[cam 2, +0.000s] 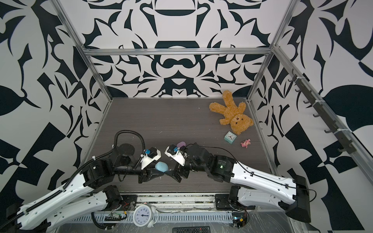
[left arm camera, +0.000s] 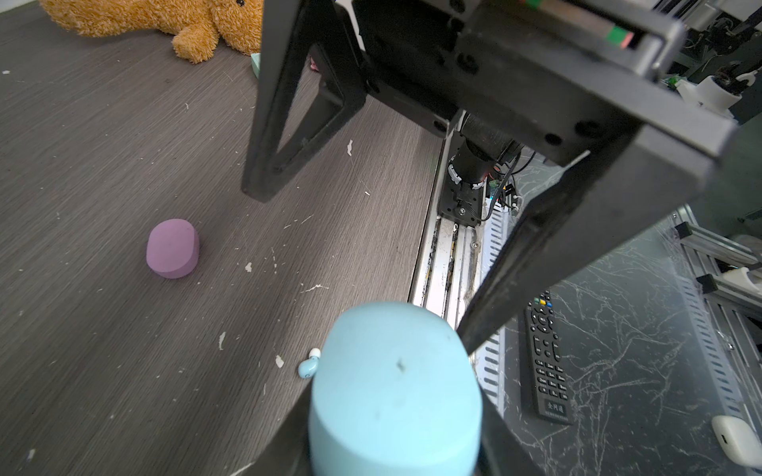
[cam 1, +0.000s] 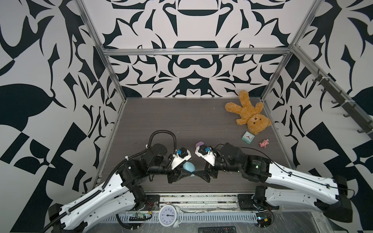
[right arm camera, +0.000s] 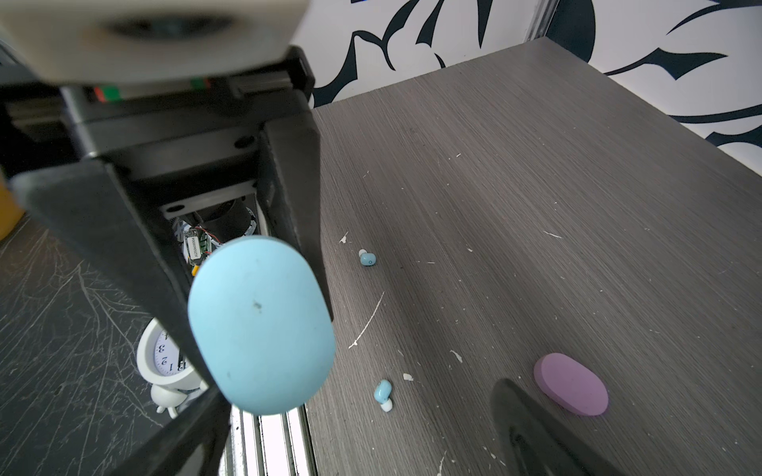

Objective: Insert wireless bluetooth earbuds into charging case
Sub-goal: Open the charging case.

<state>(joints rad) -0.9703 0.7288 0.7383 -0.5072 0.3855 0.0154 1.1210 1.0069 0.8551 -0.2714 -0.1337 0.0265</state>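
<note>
The left jaws are clamped on a pale blue oval case (cam 1: pixel 188 166) and hold it over the counter (right arm camera: pixel 536 185). Its lid is closed. The right jaws are spread wide with nothing between them, and one tip is close to the blue case. 2 pale blue earbuds lie loose on the counter, one (right arm camera: pixel 383 391) just beside the blue case and the other (right arm camera: pixel 367 258) a little further from it. A purple oval case (right arm camera: pixel 571 383) lies flat, apart from the blue case. A teddy bear (cam 1: pixel 249 113) and a small square clock (cam 1: pixel 247 137) lie well away from the blue case.
</note>
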